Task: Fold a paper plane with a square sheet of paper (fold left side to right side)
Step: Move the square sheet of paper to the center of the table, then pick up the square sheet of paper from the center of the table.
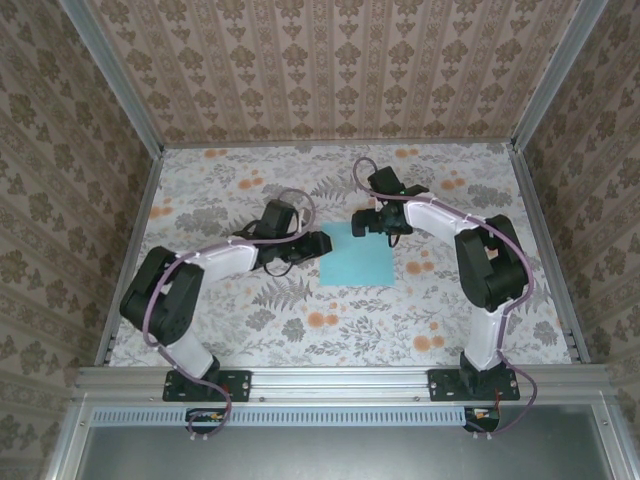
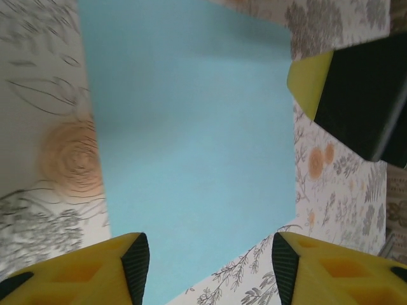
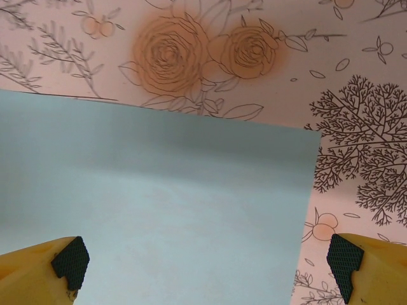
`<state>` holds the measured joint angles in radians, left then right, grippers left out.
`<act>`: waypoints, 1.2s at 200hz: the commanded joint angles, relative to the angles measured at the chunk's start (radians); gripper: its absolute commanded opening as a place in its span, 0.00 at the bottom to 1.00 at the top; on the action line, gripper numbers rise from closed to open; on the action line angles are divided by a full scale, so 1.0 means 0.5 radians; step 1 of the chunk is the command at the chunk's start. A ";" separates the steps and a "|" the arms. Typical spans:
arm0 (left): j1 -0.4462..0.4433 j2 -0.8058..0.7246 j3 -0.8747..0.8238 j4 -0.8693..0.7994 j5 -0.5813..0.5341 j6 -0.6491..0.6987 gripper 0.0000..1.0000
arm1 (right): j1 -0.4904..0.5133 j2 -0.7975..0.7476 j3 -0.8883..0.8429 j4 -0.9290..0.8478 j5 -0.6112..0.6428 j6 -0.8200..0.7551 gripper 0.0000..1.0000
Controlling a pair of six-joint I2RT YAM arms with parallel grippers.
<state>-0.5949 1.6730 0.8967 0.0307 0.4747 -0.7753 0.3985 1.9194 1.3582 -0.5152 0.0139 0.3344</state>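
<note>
Top external: square sheet of paper (image 1: pixel 360 262) on tabletop (image 1: pixel 300 320), left edge just beside left claw (image 1: pixel 321 242), half-open, empty; right claw (image 1: pixel 361 226) wide open, empty, at far edge.

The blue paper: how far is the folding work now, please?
Done: nothing folded; the square sheet of paper lies flat, without crease, on the floral table. In hand: the left fingers stand apart at its left edge, the right fingers open over its far edge. Left: the left-to-right fold and every later crease.

A robot lab cell: aluminium frame (image 1: pixel 340 378) enclosing wallpapered walls (image 1: pixel 330 60) and floral tabletop (image 1: pixel 300 320).
</note>
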 commanded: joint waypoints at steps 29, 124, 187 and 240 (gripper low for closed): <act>-0.035 0.197 0.108 -0.024 0.074 -0.107 0.51 | 0.001 0.123 -0.018 -0.033 -0.041 -0.016 1.00; -0.050 0.380 0.132 -0.081 0.055 -0.162 0.40 | 0.088 0.180 -0.072 -0.034 -0.156 0.081 1.00; -0.055 0.414 0.132 -0.081 0.012 -0.161 0.36 | 0.195 0.116 -0.055 -0.033 -0.197 0.105 0.98; -0.042 0.348 0.152 -0.062 0.001 -0.106 0.37 | 0.198 0.068 -0.062 -0.103 -0.325 0.083 0.72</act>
<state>-0.6140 1.8488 0.9565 0.0162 0.4980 -0.8448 0.4870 1.9873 1.3479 -0.5232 -0.0528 0.3653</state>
